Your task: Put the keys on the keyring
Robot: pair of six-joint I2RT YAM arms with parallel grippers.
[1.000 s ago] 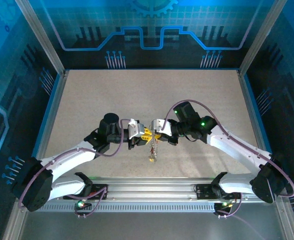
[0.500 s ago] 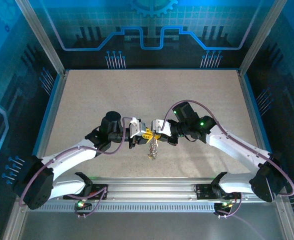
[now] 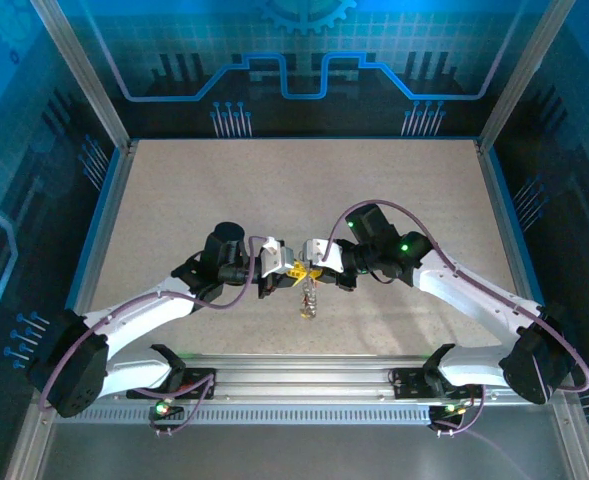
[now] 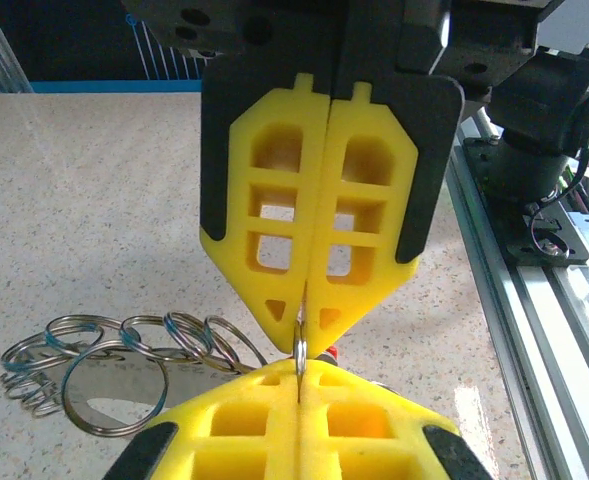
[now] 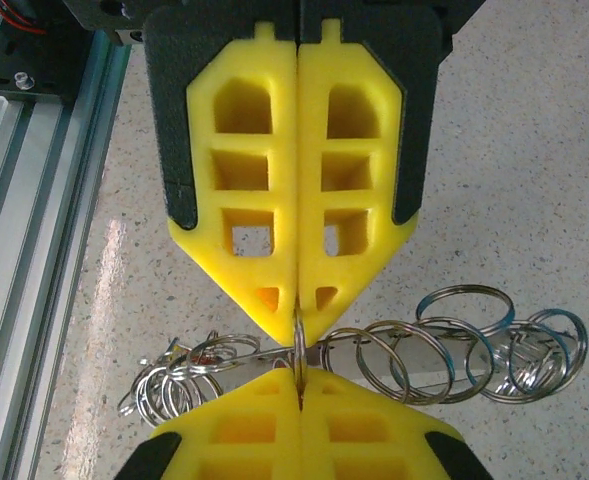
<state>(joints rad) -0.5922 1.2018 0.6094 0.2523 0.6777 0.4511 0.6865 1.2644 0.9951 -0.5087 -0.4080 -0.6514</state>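
Left wrist view: my left gripper (image 4: 299,375) is closed tight on the keyring (image 4: 300,347), which stands edge-on between its tips and those of my right gripper (image 4: 305,315), likewise clamped on it. More linked rings (image 4: 124,350) hang below, over the table (image 4: 94,200).

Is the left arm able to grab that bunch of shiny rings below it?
Probably not now: the left fingers are shut on the keyring, which the right fingers pinch too. The rings below are uncovered.

keyring (image 5: 299,342) shiny metal — finger pads (image 5: 310,200) matt plastic — table (image 5: 494,150) speckled, matt
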